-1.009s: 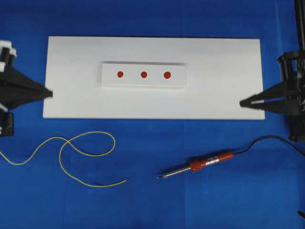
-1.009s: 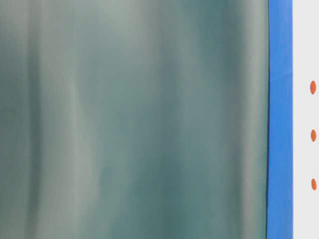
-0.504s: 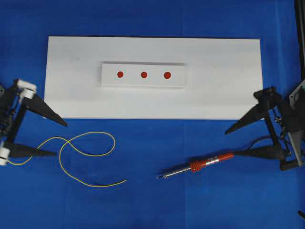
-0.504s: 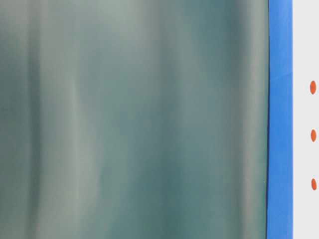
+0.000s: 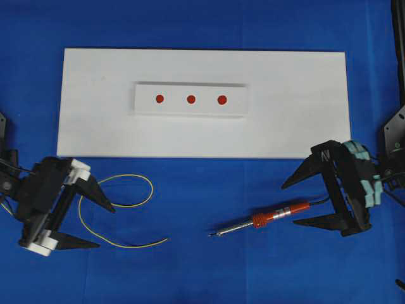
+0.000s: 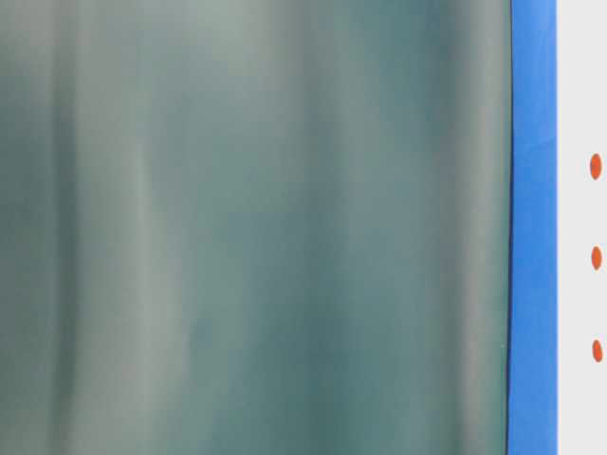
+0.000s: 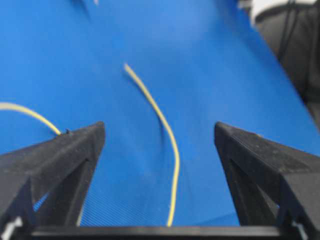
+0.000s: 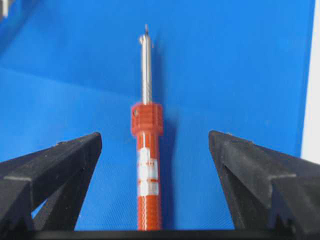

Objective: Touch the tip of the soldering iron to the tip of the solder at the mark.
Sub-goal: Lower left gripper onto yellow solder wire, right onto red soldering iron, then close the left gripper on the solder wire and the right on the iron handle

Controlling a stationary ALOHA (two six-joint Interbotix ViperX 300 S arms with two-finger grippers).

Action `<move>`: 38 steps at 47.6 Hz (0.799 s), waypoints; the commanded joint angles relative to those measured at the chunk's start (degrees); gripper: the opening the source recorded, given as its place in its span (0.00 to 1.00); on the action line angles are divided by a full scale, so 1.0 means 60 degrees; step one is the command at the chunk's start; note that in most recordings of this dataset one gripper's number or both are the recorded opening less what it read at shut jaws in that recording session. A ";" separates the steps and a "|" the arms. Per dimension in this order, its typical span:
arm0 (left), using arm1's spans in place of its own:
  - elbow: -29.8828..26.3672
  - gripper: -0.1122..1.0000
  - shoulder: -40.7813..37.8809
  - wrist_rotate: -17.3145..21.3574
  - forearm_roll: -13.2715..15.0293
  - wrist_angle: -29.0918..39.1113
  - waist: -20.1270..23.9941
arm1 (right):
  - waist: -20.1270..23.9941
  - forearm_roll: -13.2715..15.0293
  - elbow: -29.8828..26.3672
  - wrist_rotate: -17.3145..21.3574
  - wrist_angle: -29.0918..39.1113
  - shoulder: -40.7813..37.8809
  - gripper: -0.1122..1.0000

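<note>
Hovering with both tools spread wide and empty, I had nothing in hand yet. My left tool (image 5: pixel 92 221) stood over the solder (image 5: pixel 130 206), jaws apart, with a stretch of the yellow wire running between them in the left wrist view. My right tool (image 5: pixel 294 202) stood just right of the iron (image 5: pixel 266 220), jaws also apart, the orange handle lined up between them in the right wrist view.

Taking the white board (image 5: pixel 291 114) as landmark: the solder lay on the blue table (image 5: pixel 202 272) below its left end, and the iron lay below its right half, tip pointing left. Both were well apart from the three red marks (image 5: pixel 190 99) on the raised strip at the board's middle.

By my reckoning the task had barely begun. Neither thing was gripped or lifted, and carrying both to a mark and bringing tip to tip was all still ahead. Which mark was meant, I could not tell.

The table-level view was almost wholly filled by a blurred grey-green surface, showing only a sliver of board and marks. The left tool hid part of the solder, and the iron's cord ran under the right tool.
</note>
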State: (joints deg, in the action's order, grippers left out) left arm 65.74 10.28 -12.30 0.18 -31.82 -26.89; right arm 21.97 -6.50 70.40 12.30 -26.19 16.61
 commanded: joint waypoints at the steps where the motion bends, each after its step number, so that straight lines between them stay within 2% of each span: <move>1: -0.0410 0.86 -0.0630 -0.0029 0.0029 -0.0249 -0.0103 | 0.0146 -0.0161 -0.0059 -0.0015 -0.0601 -0.0513 0.91; 16: -0.1465 0.85 -0.2476 -0.0308 0.0073 -0.0249 -0.0425 | 0.0688 -0.0571 -0.0146 -0.0015 -0.2139 -0.2271 0.91; 28: -0.1699 0.81 -0.3076 -0.0688 0.0059 0.0132 -0.0469 | 0.0747 -0.0674 -0.0308 -0.0015 -0.2490 -0.3003 0.89; 32: -0.1787 0.77 -0.3164 -0.0674 0.0073 0.0366 -0.0557 | 0.0747 -0.0688 -0.0410 -0.0015 -0.2490 -0.3223 0.87; 38: -0.1831 0.58 -0.3193 -0.0659 0.0059 0.0718 -0.0645 | 0.0747 -0.0688 -0.0630 -0.0117 -0.2534 -0.3604 0.83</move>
State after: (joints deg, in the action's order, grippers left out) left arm 55.46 -9.40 -16.26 0.53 -28.39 -30.06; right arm 26.28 -10.55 67.94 11.78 -40.69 -4.57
